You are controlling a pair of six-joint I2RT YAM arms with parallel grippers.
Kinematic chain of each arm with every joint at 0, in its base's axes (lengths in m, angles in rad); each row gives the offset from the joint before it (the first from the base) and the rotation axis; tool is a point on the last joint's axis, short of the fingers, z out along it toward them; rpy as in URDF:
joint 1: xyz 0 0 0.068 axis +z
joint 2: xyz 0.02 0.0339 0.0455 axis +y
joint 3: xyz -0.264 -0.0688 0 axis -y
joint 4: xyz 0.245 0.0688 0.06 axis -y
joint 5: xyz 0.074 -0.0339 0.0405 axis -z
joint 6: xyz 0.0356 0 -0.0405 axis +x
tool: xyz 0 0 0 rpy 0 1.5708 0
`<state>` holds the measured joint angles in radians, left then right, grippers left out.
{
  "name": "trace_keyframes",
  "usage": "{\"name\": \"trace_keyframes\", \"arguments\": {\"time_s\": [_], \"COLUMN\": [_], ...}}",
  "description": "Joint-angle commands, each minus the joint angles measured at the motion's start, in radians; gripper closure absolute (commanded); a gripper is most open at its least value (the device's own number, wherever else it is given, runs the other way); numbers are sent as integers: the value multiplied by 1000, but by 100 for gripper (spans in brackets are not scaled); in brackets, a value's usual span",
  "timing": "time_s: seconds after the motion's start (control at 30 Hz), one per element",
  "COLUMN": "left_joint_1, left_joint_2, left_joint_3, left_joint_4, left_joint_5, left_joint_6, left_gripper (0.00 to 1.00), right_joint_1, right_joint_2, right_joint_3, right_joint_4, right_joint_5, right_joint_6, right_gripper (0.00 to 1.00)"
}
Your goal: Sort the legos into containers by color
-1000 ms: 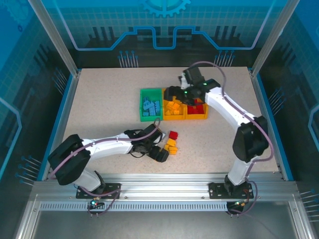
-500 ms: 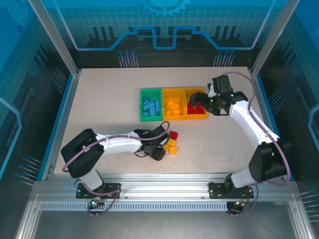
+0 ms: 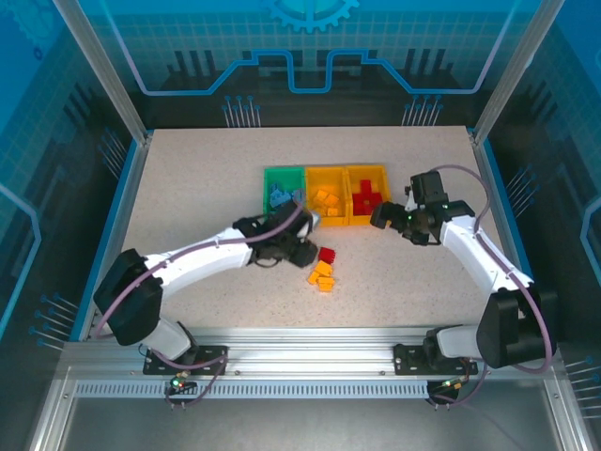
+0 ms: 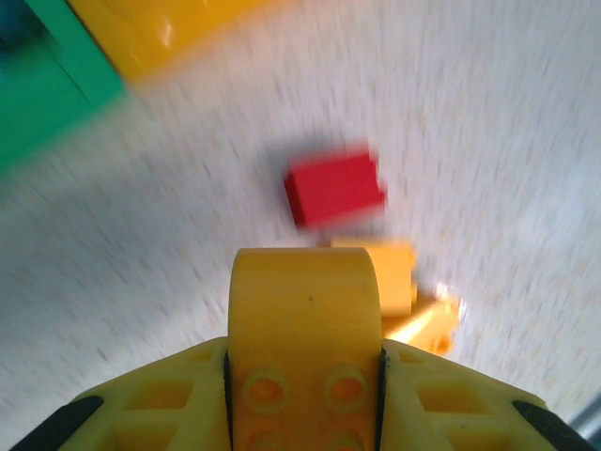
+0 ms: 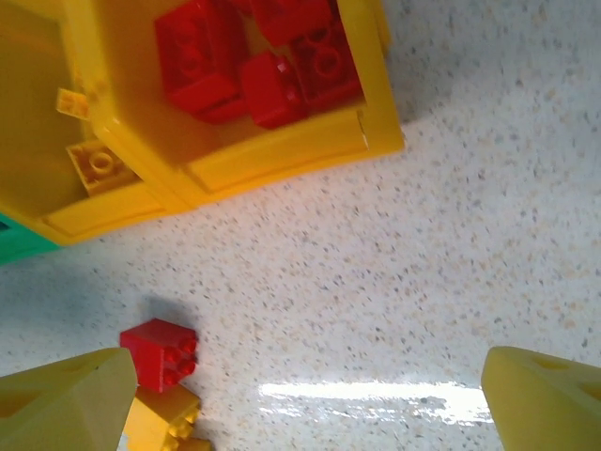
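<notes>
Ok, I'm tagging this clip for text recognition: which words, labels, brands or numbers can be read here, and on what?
None can be read.
The containers and the legos carry only plain plastic and studs.
The back panel shows a gear drawing and lines, no letters.
The left wrist picture is blurred, with nothing legible.

In the overhead frame the containers (image 3: 346, 195) stand joined in a row at upper centre of the tabletop (image 3: 188, 188), with sorted bricks (image 3: 366, 199) lying in all three; my left end effector (image 3: 308, 252) sits just below the left and middle ones, a held brick (image 4: 302, 310) wedged in it; immediately right of it a single brick (image 3: 326, 255) lies on the tabletop; a cluster of bricks (image 3: 323, 276) lies just below that one; my right end effector (image 3: 380, 218) hangs at the row's lower right corner, well right of the loose pieces.
</notes>
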<state>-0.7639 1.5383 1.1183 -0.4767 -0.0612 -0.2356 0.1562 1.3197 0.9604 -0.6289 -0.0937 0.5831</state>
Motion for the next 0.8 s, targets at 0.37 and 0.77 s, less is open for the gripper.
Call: {"name": "trace_keyframes", "arguments": {"time_s": [0.37, 0.77], "left_joint_1": [199, 235], "left_joint_2": [553, 579], "left_joint_3": [791, 780], "left_joint_4": [-214, -156], "left_joint_5": [122, 181], "left_joint_6": [13, -137], "left_gripper": [68, 14], "right_joint_1": [54, 240], "right_joint_2": [-86, -5], "right_joint_3": [-190, -130], "right_joint_4": [87, 79], "right_joint_5": [22, 67], "right_joint_6": [165, 250], "right_gripper": [6, 10]}}
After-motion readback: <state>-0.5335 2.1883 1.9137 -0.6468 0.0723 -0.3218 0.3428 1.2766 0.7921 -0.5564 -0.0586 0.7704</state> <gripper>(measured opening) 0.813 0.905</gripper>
